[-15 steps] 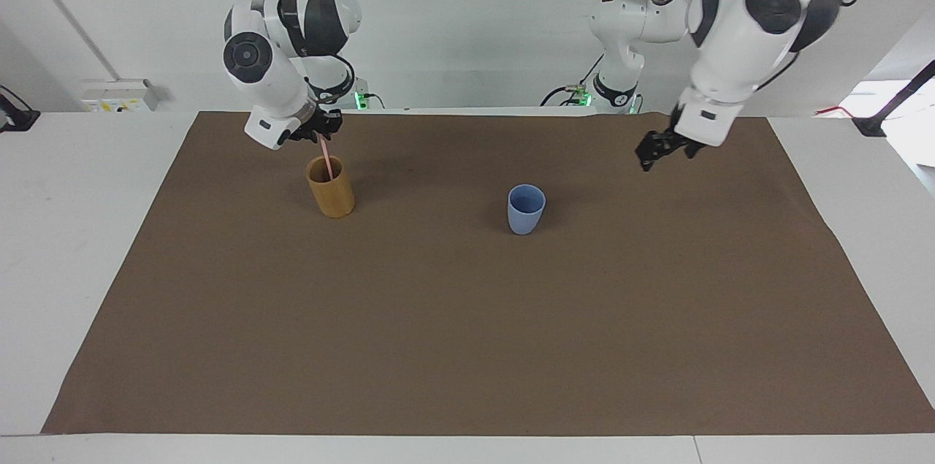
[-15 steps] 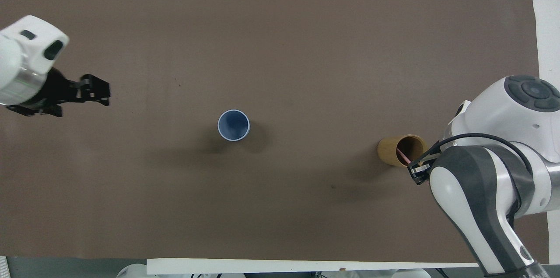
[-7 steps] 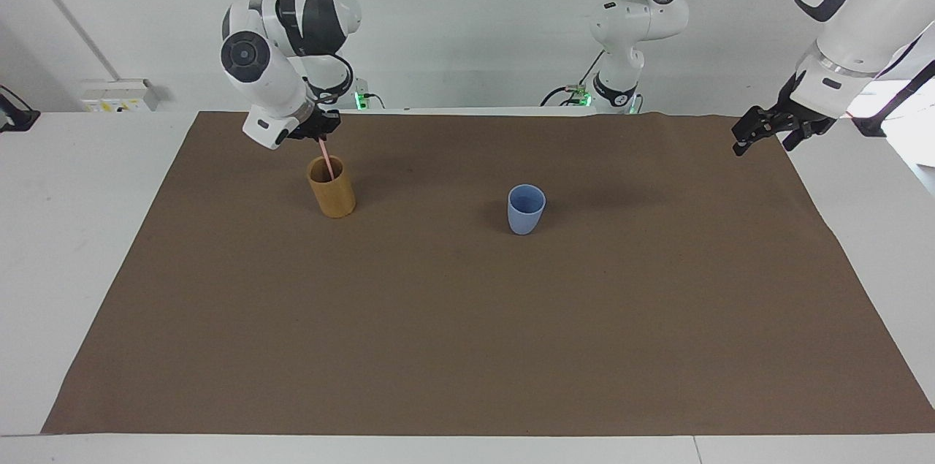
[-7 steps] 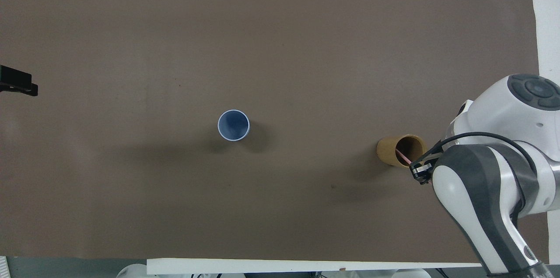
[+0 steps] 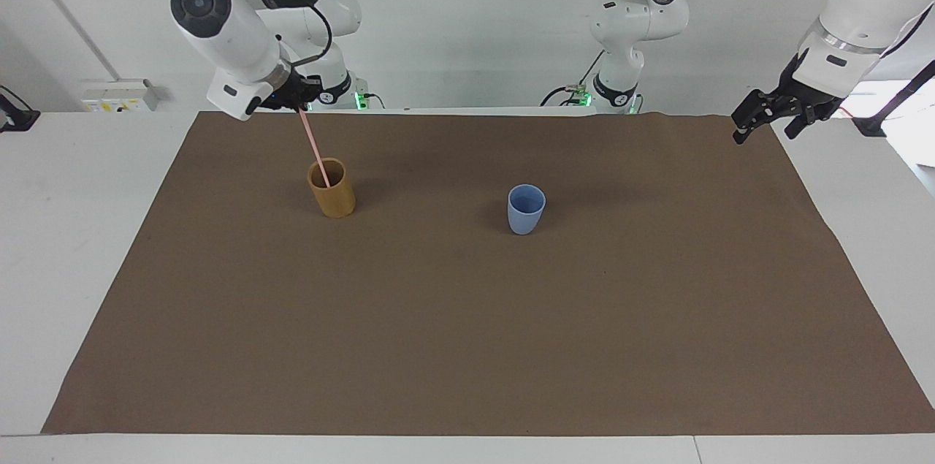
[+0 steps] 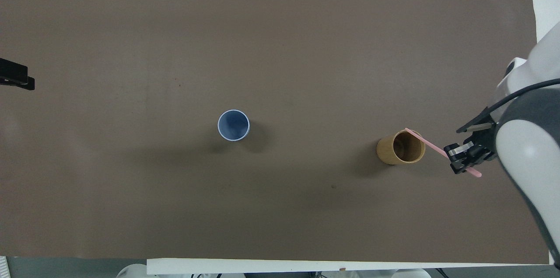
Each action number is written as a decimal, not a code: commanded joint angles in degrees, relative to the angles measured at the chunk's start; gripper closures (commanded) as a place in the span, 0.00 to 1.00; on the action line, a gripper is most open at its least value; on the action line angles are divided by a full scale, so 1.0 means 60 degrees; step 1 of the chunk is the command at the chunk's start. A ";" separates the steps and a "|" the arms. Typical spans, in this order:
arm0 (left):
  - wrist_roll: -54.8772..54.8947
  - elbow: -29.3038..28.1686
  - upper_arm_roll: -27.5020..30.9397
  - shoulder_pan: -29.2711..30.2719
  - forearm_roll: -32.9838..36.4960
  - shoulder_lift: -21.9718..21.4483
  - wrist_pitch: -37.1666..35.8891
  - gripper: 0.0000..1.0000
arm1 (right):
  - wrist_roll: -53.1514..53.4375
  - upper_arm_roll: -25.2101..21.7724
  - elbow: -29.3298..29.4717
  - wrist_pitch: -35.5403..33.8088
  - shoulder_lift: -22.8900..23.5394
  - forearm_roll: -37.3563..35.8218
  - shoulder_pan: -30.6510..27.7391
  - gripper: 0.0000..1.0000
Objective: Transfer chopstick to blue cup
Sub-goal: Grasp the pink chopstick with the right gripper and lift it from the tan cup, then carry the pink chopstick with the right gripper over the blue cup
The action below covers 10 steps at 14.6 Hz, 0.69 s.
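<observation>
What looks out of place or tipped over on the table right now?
Nothing stands out. The blue cup and tan cup stand upright. The right tool holds the chopstick, tilted, its lower end at the tan cup's mouth.

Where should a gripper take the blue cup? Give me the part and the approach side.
Grip the blue cup across its upper wall just under the rim, coming straight down from above. It stands upright and alone on the brown mat, mouth open, widest at the top and tapering toward its base, so a low grip might slip.
</observation>
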 commanded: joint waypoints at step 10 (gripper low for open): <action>-0.0145 0.0064 0.0113 -0.0023 0.0077 0.0031 -0.0161 0.00 | 1.0413 0.0234 0.3805 0.2917 0.3027 0.3854 0.4480 1.00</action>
